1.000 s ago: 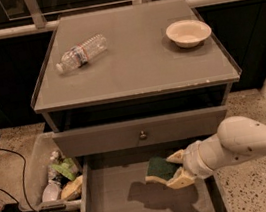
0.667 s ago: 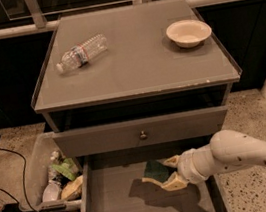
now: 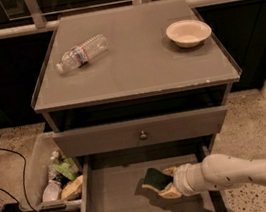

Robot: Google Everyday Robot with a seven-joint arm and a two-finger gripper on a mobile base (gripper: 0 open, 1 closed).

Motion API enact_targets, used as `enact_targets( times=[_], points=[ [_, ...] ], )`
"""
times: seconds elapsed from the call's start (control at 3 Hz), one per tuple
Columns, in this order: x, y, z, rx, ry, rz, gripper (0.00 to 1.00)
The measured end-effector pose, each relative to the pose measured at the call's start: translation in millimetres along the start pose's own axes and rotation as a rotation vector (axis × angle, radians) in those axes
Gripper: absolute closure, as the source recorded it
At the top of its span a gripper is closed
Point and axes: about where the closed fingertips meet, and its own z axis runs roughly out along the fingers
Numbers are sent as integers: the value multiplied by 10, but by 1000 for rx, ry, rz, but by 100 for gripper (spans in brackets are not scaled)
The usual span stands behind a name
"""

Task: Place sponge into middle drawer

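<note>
The gripper (image 3: 164, 183) reached in from the right over the open middle drawer (image 3: 115, 210), its tan fingers (image 3: 170, 192) closed part-way and pinching the sponge (image 3: 154, 178) between them. The sponge sat tilted, dark green side up, inside the drawer's walls and right of centre; whether it touched the floor could not be told. On the cabinet top (image 3: 132, 72) lay a bottle (image 3: 81, 52) and a bowl (image 3: 188, 33).

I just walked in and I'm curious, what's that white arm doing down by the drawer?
The robot's end effector grips the sponge and holds it over the floor of the open middle drawer. It has not let go yet. A water bottle and a bowl sit on the cabinet top.
</note>
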Motion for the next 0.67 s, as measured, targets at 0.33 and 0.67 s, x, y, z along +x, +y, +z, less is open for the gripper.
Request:
enact_targets(
  times=[0.33,0.67],
  points=[
    [262,36,278,13,40,36,100],
    [464,11,466,19,70,70,100]
  ],
)
